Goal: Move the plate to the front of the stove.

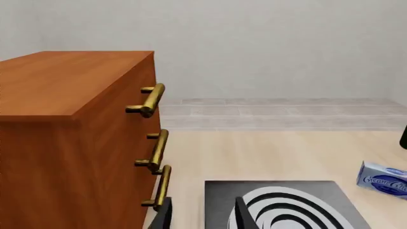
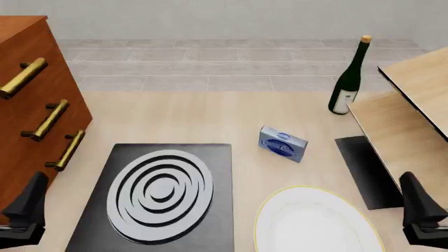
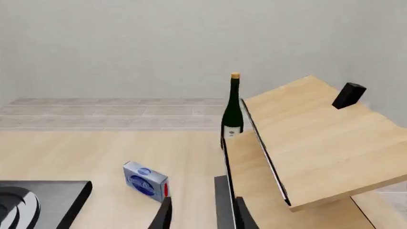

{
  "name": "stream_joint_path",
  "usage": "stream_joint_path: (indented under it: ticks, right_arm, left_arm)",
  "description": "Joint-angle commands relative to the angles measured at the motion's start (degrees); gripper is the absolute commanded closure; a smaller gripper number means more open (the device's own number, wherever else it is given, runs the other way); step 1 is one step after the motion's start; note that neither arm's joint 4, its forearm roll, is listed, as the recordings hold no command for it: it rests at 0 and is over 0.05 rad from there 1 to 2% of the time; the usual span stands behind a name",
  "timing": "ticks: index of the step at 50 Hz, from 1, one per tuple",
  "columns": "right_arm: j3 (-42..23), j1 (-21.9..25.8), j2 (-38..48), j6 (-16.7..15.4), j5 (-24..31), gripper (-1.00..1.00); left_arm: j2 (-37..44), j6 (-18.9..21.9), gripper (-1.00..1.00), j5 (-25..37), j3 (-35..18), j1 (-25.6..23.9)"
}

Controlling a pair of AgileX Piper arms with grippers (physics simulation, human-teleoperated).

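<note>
blue box [image 2: 283, 144] behind plate [image 2: 315, 223], beside stove [image 2: 162, 194].

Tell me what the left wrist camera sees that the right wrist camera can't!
Only the left wrist view shows the brown cabinet with its gold handles. Only the right wrist view shows the green bottle, the wooden shelf and a small black block on it. Both show the stove, the blue box, the table and the wall. Neither shows the plate, which only the front view catches.
</note>
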Motion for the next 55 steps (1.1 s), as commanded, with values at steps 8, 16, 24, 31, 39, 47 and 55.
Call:
stream_joint_path:
  ticks: [8,16,24,31,39,47,55]
  right_arm:
    - [0.00,0.30,1.30,-0.38,-0.78,-1.00]
    - [-0.01,0.37,0.28,-0.30,0.40,-1.00]
    - [-0.01,-0.06,-0.15,0.65,0.71,-1.00]
    - [0.00,-0.12,-0.16,1.07,0.65,-1.00]
    - [-0.02,-0.36,-0.16,1.18,0.64,-1.00]
    - [-0.04,-0.55,-0.16,1.58,0.52,-1.00]
    - [-0.10,-0.60,-0.16,1.80,0.57,-1.00]
  left_arm:
    - [1.34,1.15,-1.00,-0.57,-0.26,0.10]
    - [0.14,5.15,-1.00,1.66,-2.34,-2.22]
    - [1.44,14.88,-1.00,6.86,-8.95,-15.19]
    - [3.76,18.63,-1.00,9.15,-12.82,-21.04]
    - [9.72,25.85,-1.00,8.45,-16.10,-29.93]
    - [17.12,32.09,-1.00,7.07,-19.71,-36.32]
    - [21.82,37.10,-1.00,7.19,-22.68,-39.97]
